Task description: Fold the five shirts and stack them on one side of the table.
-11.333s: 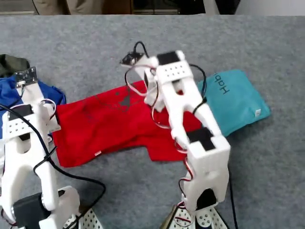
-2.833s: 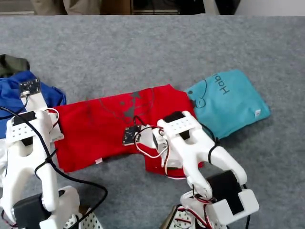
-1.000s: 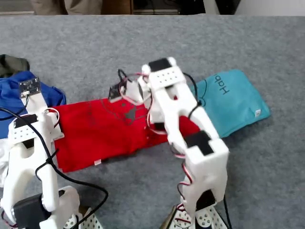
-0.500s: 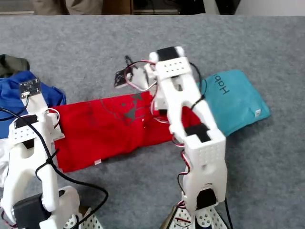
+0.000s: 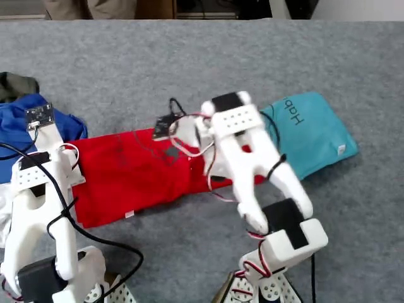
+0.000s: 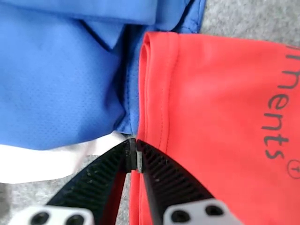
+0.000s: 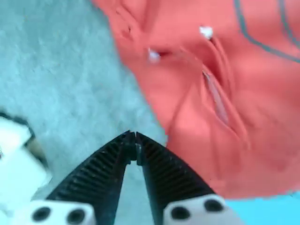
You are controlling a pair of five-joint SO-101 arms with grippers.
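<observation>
- High view first: spotting one finished fold, the teal shirt [image 5: 309, 136], lying squared-off on the table [image 5: 189, 57], out to the right.
- Seeing the red shirt [image 5: 139, 173] mid-table, stretched into a long narrow band, its right end close by the teal one. Judging it only part-way folded.
- Finding a loose heap at the table's left edge: blue shirt [image 5: 12, 126], dark green shirt [image 5: 12, 85] behind it, and a strip of white shirt [image 6: 37, 164] peeking from under the blue. None of these folded yet.
- Reckoning about one of five done, no stack begun, most of the job ahead.
- Over to the left gripper [image 6: 133, 153]: pressed together, tips down right at the red shirt's hem, hard beside the blue cloth. Impossible to tell whether pinching that hem or merely resting at it.
- Now the right gripper [image 7: 132, 139]: closed tight, gripping nothing, hanging over bare table just beside the red shirt's rumpled edge.
</observation>
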